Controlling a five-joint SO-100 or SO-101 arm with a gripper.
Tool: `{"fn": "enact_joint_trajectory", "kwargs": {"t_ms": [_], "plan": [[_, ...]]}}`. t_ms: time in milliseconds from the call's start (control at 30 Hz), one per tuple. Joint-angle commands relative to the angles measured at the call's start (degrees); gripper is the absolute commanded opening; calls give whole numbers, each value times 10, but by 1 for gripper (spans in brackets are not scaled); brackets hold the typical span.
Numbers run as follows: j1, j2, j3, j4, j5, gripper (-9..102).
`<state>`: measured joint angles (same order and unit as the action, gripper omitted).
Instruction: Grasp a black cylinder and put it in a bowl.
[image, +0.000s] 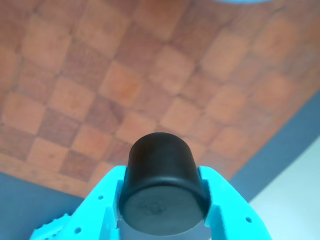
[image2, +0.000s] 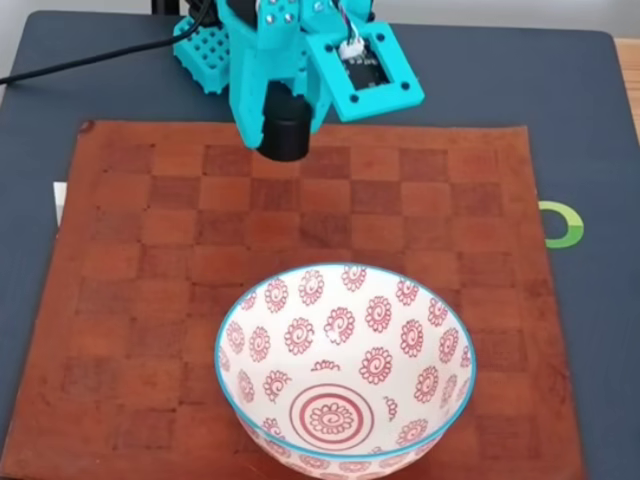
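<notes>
Gripper: turquoise plastic two-finger gripper (image2: 283, 135) pinching the short matte black cylinder (image2: 284, 128), seen in the fixed view at the top of the scene, raised above the far edge of the board.
Cylinder: squat, flat-ended black cylinder (image: 163, 185) wedged between the two turquoise fingers (image: 216, 197) in the wrist view, one finger pressed to each side, its round flat face turned toward the camera and its far end sticking out beyond the fingertips.
Gripper up close: gripper (image: 163, 200) enters the wrist view from the bottom edge, jaws closed against the cylinder's curved wall.
Bowl: large round white ceramic bowl (image2: 345, 285) with a turquoise rim, red flower medallions around the inside and red concentric rings at its centre, sitting upright at the near edge of the board in the fixed view, well apart from the held cylinder; nothing lies inside it.
Bowl in wrist view: a sliver of turquoise at the top edge, too little to tell whether it is the rim.
Board: reddish-brown leather-like chequered mat (image2: 150, 260) with alternating lighter and darker squares, lying flat beneath both the bowl and the raised cylinder; the same chequered surface (image: 125, 75) spreads behind the cylinder in the wrist view.
Table: dark slate-blue tabletop (image2: 590, 130) framing the mat on all sides.
Cable: thin black cable (image2: 90, 60) running from the left edge of the fixed view to the arm's base.
Mark: green ring-shaped mark (image2: 566, 224) on the tabletop just right of the mat.
</notes>
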<state>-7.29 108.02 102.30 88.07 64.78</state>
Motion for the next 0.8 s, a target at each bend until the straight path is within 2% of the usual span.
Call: {"fn": "enact_joint_trajectory", "kwargs": {"t_ms": [0,500,767], "plan": [[5,-34,-91,7,-18,12],[-7,-318,-439,9,-69,11],[-50,-424,-561,-1,-43,11]]}}
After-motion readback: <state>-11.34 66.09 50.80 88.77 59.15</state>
